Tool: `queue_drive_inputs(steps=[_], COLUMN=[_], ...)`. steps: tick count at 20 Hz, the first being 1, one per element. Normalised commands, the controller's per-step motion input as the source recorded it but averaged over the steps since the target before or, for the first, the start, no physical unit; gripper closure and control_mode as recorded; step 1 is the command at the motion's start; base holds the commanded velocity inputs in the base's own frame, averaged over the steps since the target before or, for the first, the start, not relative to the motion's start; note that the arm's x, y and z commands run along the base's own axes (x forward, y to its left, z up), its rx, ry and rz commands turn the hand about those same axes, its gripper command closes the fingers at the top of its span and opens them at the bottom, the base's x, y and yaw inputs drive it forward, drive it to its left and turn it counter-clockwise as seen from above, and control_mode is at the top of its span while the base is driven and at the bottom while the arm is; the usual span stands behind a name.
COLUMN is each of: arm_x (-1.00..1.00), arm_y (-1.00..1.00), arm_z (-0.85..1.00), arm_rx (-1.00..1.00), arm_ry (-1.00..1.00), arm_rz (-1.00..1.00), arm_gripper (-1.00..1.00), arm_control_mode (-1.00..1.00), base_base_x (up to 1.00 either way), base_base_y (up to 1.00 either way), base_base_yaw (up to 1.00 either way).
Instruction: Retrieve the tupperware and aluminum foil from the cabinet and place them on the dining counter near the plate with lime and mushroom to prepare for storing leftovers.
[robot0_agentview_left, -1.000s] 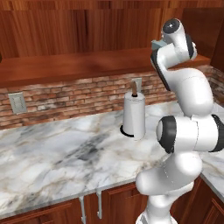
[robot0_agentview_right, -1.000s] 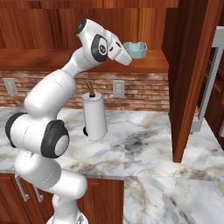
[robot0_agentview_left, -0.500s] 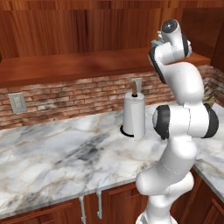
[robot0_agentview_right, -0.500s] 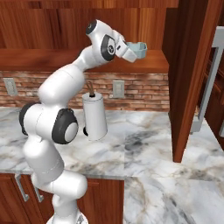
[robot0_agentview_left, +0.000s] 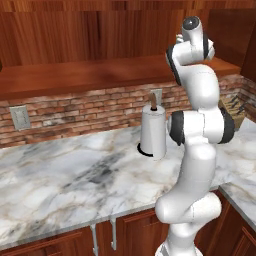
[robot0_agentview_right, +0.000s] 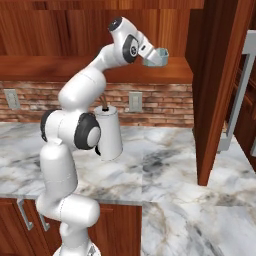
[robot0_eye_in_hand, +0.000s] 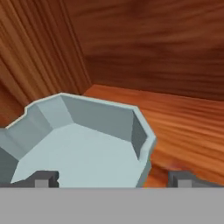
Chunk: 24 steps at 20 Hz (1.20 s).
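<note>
Pale blue-grey tupperware (robot0_eye_in_hand: 83, 144) sits between my spread gripper (robot0_eye_in_hand: 111, 178) fingers on the cabinet shelf (robot0_eye_in_hand: 188, 127), so I judge closing on it comes next

We see the white arm (robot0_agentview_right: 75, 125) rising from the lower left and bending up to the open wooden cabinet (robot0_agentview_right: 100, 70), where the gripper (robot0_agentview_right: 152, 54) meets a pale blue-grey tupperware (robot0_agentview_right: 159, 55) at the shelf's front edge — whether it is gripped we cannot tell. Below, a paper towel roll (robot0_agentview_right: 111, 134) stands upright on the marble counter (robot0_agentview_right: 165, 165), before the brick backsplash (robot0_agentview_right: 160, 102) — a dark wood panel (robot0_agentview_right: 215, 90) stands to the right.
</note>
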Motion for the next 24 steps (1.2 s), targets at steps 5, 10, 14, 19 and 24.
queue_drive_inputs(steps=[5,10,14,19,24], arm_x=[0.38,0.07,0.03,-0.24,-0.92], arm_y=[-0.18,-0.12,0.0,0.05,0.42], arm_z=[-0.23,-0.79,-0.58,-0.3,-0.1], arm_rx=[0.01,0.0,0.0,0.0,-0.06], arm_ry=[0.01,-0.05,-0.17,-0.22,-0.19], arm_rz=[0.03,0.0,0.0,-0.04,-0.01], arm_gripper=[-1.0,1.0,1.0,1.0,1.0], arm_control_mode=[-1.0,-1.0,-1.0,-1.0,-1.0], base_base_x=[0.0,0.0,0.0,0.0,0.0], base_base_y=[0.0,0.0,0.0,0.0,0.0], base_base_yaw=[0.0,0.0,0.0,0.0,0.0])
